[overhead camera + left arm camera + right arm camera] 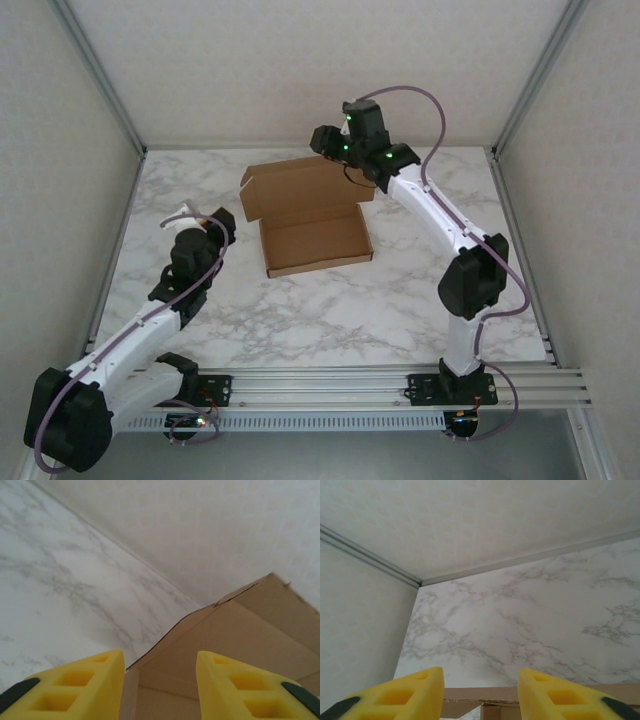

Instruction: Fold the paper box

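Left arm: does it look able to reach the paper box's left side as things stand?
Probably yes. The left pincer sits beside the paper box, jaws apart, the box's left edge straight ahead and nothing in between. The right pincer is over at the lid's far side.

Your two arms: white links, black joints, yellow fingers.

Your left arm (130, 340) and right arm (438, 212) share one build: slim white links between bulky black joint housings, each set on a black base plate (455, 388). A thin purple cable (410, 88) loops along each arm, and small green lights (387, 155) glow at the right wrist. On your left gripper (159, 655) and right gripper (481, 670), the fingers (80, 687) are bright yellow wedges with rectangular recesses and black patches at their outer ends.
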